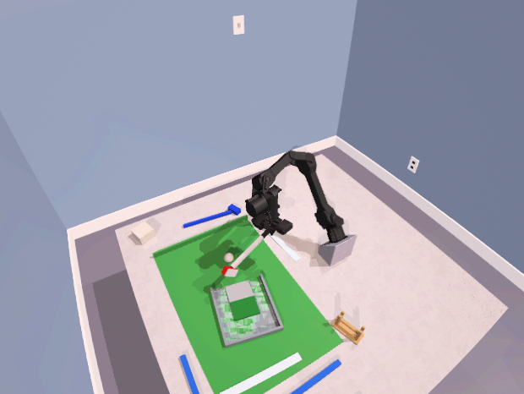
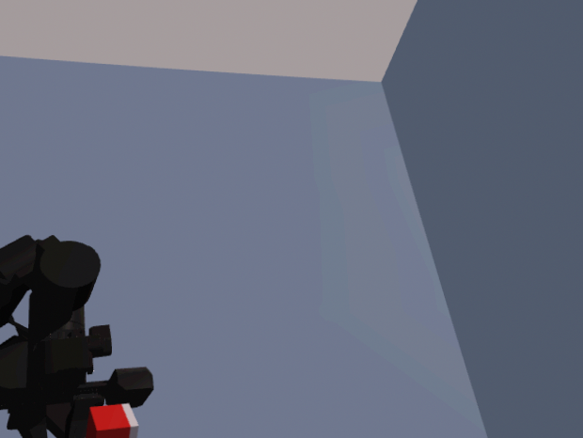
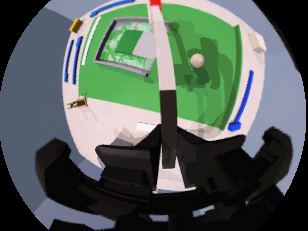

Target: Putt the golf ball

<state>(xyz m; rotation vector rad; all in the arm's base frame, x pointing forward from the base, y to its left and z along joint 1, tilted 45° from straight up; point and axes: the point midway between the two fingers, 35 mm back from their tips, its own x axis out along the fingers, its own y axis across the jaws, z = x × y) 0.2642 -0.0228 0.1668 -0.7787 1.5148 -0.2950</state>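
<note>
My gripper (image 1: 267, 232) (image 3: 165, 126) is shut on the dark grip of the red putter (image 1: 249, 251) (image 3: 166, 69). It holds the putter slanting down over the green mat (image 1: 182, 292) (image 3: 110, 91). The red head also shows at the bottom of the exterior view (image 2: 109, 418). In the top view the head appears between the golf ball (image 1: 228, 257) (image 3: 197, 60) and the pale ramp (image 1: 239, 291) (image 3: 145, 46). Its height above the mat is unclear. The ball is on the mat. The raised green (image 1: 244, 309) (image 3: 129, 41) adjoins the ramp inside a grey wall (image 1: 271, 301) (image 3: 122, 70).
A wooden rack (image 1: 346, 328) (image 3: 77, 103) stands beside the mat. A blue club (image 1: 208, 219) (image 3: 245, 101) and a cream block (image 1: 143, 232) (image 3: 257, 42) lie beyond the mat's low end wall. A white bar (image 1: 262, 373) (image 3: 91, 41) lies across its other end.
</note>
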